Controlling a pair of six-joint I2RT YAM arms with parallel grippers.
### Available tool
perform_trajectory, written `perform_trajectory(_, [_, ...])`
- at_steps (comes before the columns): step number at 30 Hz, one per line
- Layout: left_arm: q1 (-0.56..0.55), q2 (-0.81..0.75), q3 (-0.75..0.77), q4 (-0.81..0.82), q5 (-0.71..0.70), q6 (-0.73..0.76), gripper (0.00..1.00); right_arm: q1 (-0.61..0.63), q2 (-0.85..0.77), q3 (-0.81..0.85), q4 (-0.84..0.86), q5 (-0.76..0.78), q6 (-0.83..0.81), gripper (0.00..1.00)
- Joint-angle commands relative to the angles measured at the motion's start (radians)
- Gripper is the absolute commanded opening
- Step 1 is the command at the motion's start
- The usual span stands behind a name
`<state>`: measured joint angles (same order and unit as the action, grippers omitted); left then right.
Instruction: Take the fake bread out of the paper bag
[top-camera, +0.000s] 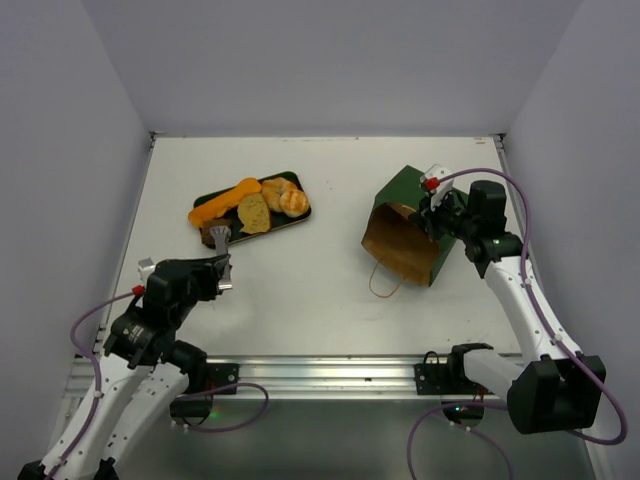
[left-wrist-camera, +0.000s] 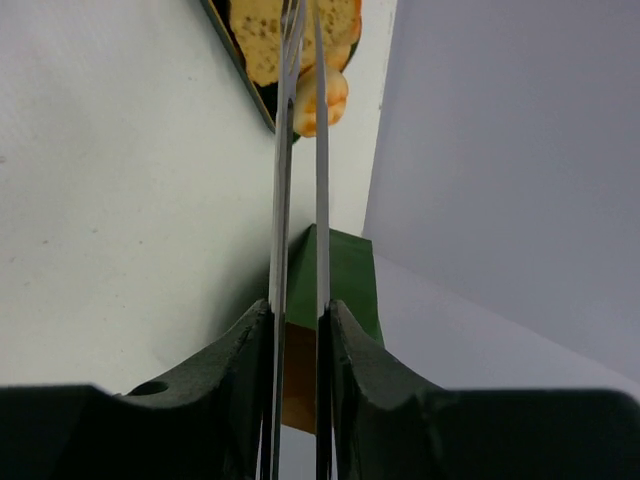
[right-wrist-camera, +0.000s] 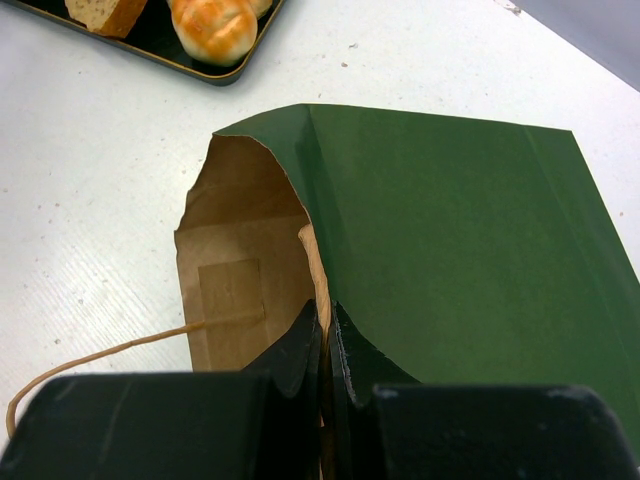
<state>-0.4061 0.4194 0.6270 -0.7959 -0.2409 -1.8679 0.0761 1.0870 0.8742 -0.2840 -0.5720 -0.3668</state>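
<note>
The fake bread lies on a dark green tray (top-camera: 292, 176): a long orange loaf (top-camera: 225, 203), a tan slice (top-camera: 254, 213), golden rolls (top-camera: 285, 195) and a dark brown chunk (top-camera: 209, 234) at the near-left corner. My left gripper (top-camera: 220, 270) (left-wrist-camera: 298, 315) is shut on metal tongs (top-camera: 221, 238) (left-wrist-camera: 283, 150). Their blades stand slightly apart, tips beside the chunk; whether they pinch it I cannot tell. The paper bag (top-camera: 408, 190) (right-wrist-camera: 450, 230) lies tilted with its mouth facing near-left. Its brown inside looks empty. My right gripper (top-camera: 436, 206) (right-wrist-camera: 325, 320) is shut on the bag's rim.
The bag's twine handle (top-camera: 384, 285) (right-wrist-camera: 100, 350) trails on the white table toward the near edge. Grey walls close in the table on the left, back and right. A metal rail (top-camera: 320, 372) runs along the near edge between the arm bases.
</note>
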Motion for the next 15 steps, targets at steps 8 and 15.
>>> perform_trajectory(8, [0.007, 0.240, 0.046, 0.400, 0.366, 0.352, 0.13, -0.006, -0.004, 0.008, 0.005, -0.025, -0.006, 0.00])
perform_trajectory(15, [-0.011, 0.369, 0.033, 0.631, 0.700, 0.729, 0.06, -0.006, 0.080, 0.132, -0.188, -0.089, -0.125, 0.00])
